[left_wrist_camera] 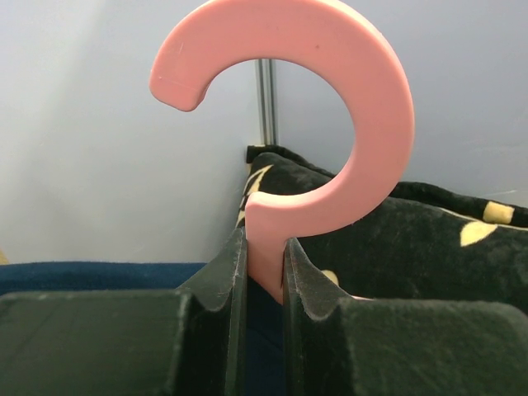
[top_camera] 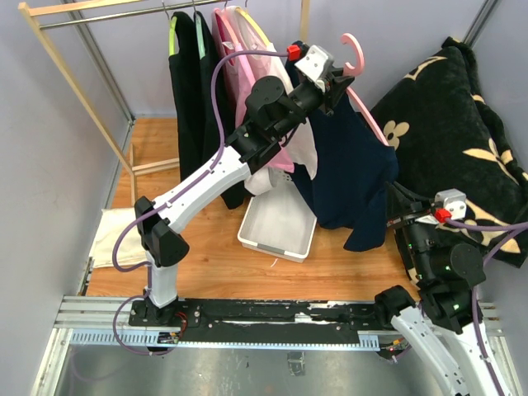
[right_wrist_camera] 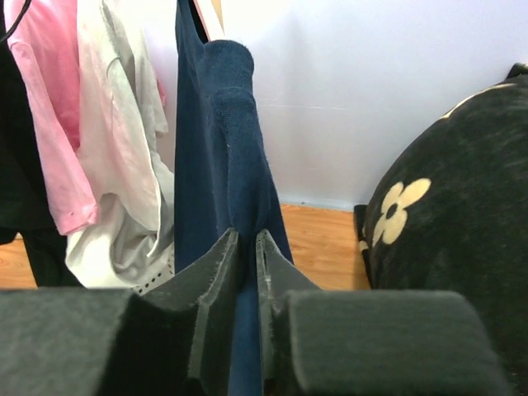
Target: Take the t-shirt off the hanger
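Note:
A navy t-shirt [top_camera: 351,169] hangs on a pink hanger [top_camera: 360,54], held in the air off the rail. My left gripper [top_camera: 337,82] is shut on the hanger's neck just below the hook [left_wrist_camera: 330,107]; the neck sits between my fingers [left_wrist_camera: 224,280]. My right gripper [top_camera: 394,219] is shut on the t-shirt's lower right edge; navy cloth [right_wrist_camera: 223,157] runs up from between its fingers [right_wrist_camera: 219,272]. The hanger's right arm [top_camera: 369,115] shows above the shirt's shoulder.
A wooden rail [top_camera: 124,12] at the back carries black [top_camera: 188,91], pink and white garments on hangers. A white perforated bin [top_camera: 279,223] sits on the wooden floor under the shirt. A black flowered cushion [top_camera: 462,124] leans at the right. A white cloth [top_camera: 111,235] lies at the left.

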### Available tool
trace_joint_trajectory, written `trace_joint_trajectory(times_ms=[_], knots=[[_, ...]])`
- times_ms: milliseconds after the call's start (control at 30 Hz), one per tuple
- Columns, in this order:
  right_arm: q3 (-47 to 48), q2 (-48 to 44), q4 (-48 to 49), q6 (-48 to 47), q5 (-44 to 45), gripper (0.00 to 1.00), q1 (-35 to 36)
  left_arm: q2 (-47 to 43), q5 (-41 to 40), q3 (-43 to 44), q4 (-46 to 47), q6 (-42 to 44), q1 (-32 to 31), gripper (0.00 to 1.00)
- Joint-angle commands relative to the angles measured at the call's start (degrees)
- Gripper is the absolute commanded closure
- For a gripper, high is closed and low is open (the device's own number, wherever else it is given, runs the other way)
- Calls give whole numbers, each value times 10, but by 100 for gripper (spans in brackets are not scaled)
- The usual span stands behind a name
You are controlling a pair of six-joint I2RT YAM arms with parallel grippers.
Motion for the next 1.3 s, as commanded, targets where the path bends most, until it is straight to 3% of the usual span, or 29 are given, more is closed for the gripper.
trace_joint_trajectory(times_ms=[0, 67, 333, 667, 933, 1267], knots=[[-8, 12, 34, 17, 26, 93, 4, -39, 10, 5, 42, -8, 5, 99], [-7, 10, 20, 22, 36, 99, 4, -37, 5, 7, 43, -9, 5, 100], [-35, -51, -37, 56, 57, 99, 4, -3, -42, 87, 16, -12, 5, 100], [-43, -69, -86, 79, 52, 99, 4, -3, -37, 91, 26, -28, 8, 100], [10, -49, -93, 37, 45, 51, 4, -23, -2, 37, 36, -33, 8, 100], [111, -29, -103, -29, -3, 42, 4, -53, 22, -42, 35, -33, 6, 100]])
